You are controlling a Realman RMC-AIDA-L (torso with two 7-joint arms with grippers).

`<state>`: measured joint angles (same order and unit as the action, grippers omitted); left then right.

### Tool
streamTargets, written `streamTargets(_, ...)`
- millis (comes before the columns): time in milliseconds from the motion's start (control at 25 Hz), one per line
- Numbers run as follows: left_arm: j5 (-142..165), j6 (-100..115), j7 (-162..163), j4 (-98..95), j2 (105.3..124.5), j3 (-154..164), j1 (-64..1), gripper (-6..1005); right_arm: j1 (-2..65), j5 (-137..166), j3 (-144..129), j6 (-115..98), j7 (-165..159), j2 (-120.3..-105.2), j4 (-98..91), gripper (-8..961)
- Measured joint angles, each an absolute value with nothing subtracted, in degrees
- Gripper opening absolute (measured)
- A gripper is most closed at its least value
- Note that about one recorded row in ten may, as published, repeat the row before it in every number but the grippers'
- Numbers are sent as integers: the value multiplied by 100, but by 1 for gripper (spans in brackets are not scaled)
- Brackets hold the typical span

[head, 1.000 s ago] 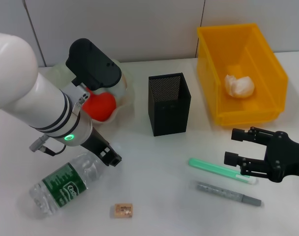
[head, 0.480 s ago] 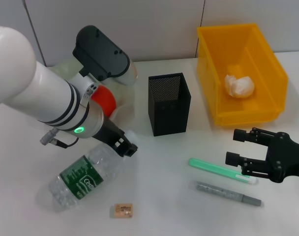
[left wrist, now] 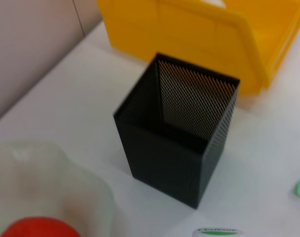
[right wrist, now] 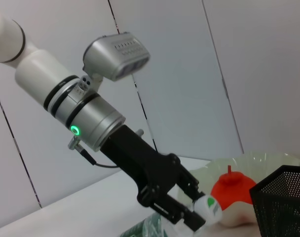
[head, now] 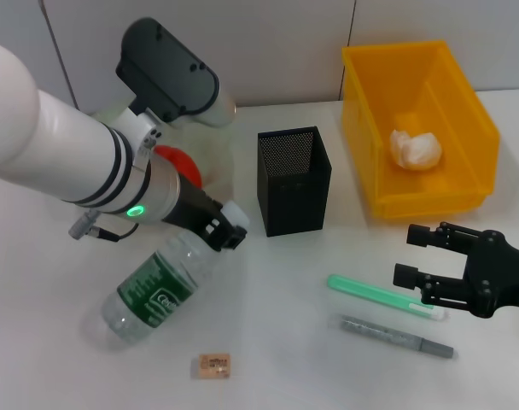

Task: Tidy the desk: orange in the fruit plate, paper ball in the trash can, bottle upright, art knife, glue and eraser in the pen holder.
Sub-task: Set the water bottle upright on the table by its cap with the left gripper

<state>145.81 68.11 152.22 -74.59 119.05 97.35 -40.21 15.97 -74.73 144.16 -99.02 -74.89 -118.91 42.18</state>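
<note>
White desk (head: 294, 342), one bottle (head: 161, 282)

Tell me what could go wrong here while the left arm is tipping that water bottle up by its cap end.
The left gripper holds the bottle only at its cap, still tilted with its base on the table, so it might slip out. The cap sits close to the pen holder, which could get bumped. The fruit plate beside the arm might be nudged too.

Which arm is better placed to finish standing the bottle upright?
Left. The left gripper is shut on the bottle at its cap end, already tilting it. The right gripper hovers open by the green glue stick.
</note>
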Motion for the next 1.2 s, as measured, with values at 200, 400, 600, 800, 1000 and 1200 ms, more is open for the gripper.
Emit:
streamTargets(200, 14581, 6697, 15235, -7604, 11894, 9710, -3941, 440, 1598, -7468, 14475, -9904, -7489, -11886, 4218, 761)
streamTargets(400, 14581, 6623, 15246, -7683, 11891, 9693, -3902, 440, 1600, -7447, 14570, -9906, -7489, -11873, 4218, 761)
streamTargets(600, 14581, 6570, 15252, -7827, 11891, 9641, -3856, 440, 1600, -7444, 14572, -9906, -7501, -11867, 4218, 761)
streamTargets(800, 14550, 6555, 15253, -7974, 11891, 9549, -3770, 440, 1600, -7444, 14572, -9906, -7508, -11865, 4218, 761)
streamTargets(1000, 14426, 6517, 15229, -8019, 11884, 9447, -3674, 440, 1599, -7444, 14618, -9905, -7522, -11857, 4219, 761)
streamTargets(1200, 14387, 6490, 15226, -8153, 11875, 9403, -3554, 440, 1599, -7444, 14625, -9906, -7529, -11856, 4227, 761)
